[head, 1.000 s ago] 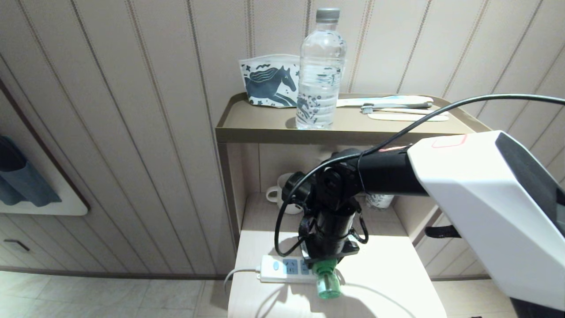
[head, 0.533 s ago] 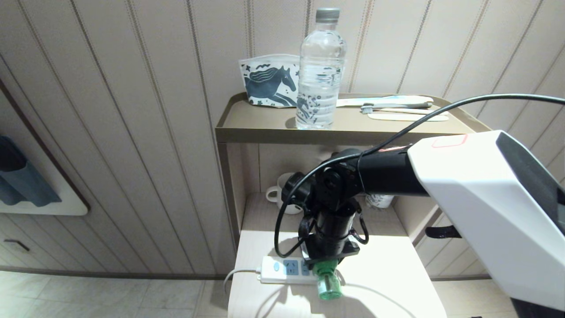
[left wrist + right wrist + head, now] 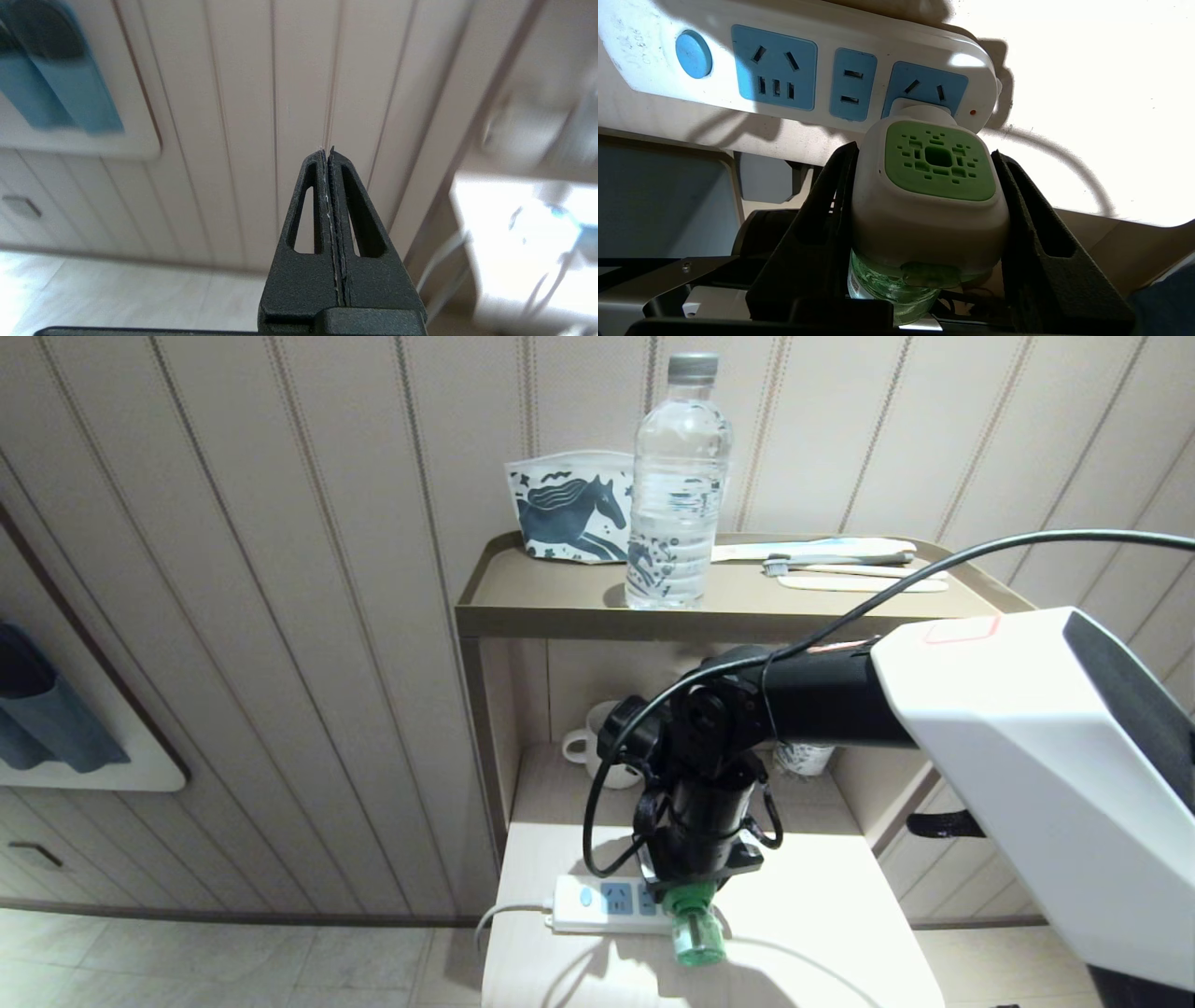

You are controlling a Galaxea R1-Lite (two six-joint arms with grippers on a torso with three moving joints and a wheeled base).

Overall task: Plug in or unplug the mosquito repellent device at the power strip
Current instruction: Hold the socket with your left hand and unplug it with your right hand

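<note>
Right gripper (image 3: 924, 205) pinches the white head of the mosquito repellent device (image 3: 931, 186) from both sides, one black finger on each flank; the plug end sits against the rightmost light-blue socket face of the power strip (image 3: 808, 70). Whether the prongs are fully seated or partly out cannot be told, since the device's own head hides them. In the head view the device (image 3: 695, 933) lies at the right end of the power strip (image 3: 597, 901), near the front edge of the pale tabletop (image 3: 822, 915), bottle end pointing toward the camera. Left gripper (image 3: 329, 196) is pressed together, empty, aimed at the panelled wall away from the work. Risks, as judged: (1) the strip is light and lies loose on the tabletop, so a pull could drag the whole strip with it instead of freeing the plug, and a push could slide it away, its white cord (image 3: 504, 915) offering little restraint; (2) any off-axis pull or twist could bend the prongs or jam them in the socket; (3) the grip is on a smooth, rounded shell, so the fingers may slip off under load; (4) with the device so near the tabletop edge, a release there could let it roll off. Appearance of the device: white rounded housing, green top panel with a pattern of small vent holes around a central square opening, translucent green liquid bottle below the head, partly hidden between the gripper fingers. Small round blue button (image 3: 693, 53) at the strip's far left end.
</note>
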